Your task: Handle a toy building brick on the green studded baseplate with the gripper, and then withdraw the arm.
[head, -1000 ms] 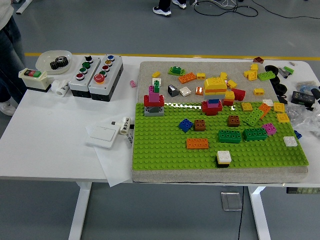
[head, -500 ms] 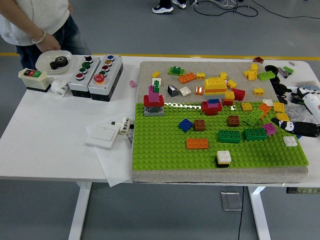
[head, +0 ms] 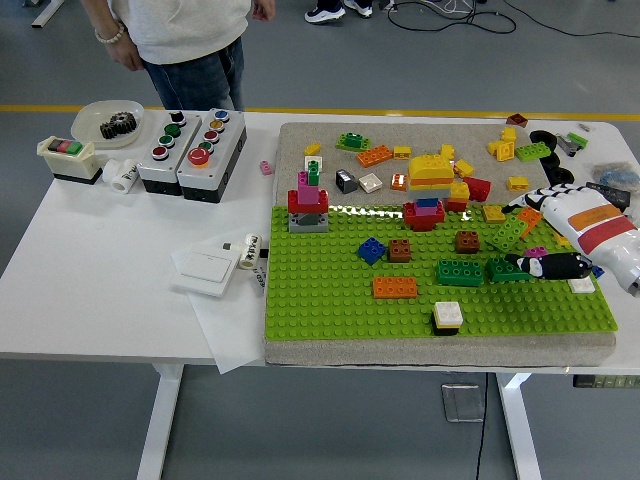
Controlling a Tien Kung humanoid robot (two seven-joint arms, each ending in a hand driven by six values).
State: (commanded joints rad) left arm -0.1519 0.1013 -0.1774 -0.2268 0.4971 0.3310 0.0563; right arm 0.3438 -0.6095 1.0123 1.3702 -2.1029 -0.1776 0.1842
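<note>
Fingers [head: 545,265] of the right hand [head: 580,235] extend loosely, holding nothing, over the studded green baseplate [head: 330,300].

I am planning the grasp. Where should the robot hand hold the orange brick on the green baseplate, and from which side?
Grip the orange brick across its long front and back faces, coming from above. It lies flat, studs up, with bare green baseplate around it.

The green studded baseplate [head: 330,300] lay flat on the table; a dark green 2x4 brick [head: 508,269] sat on its right part.
</note>
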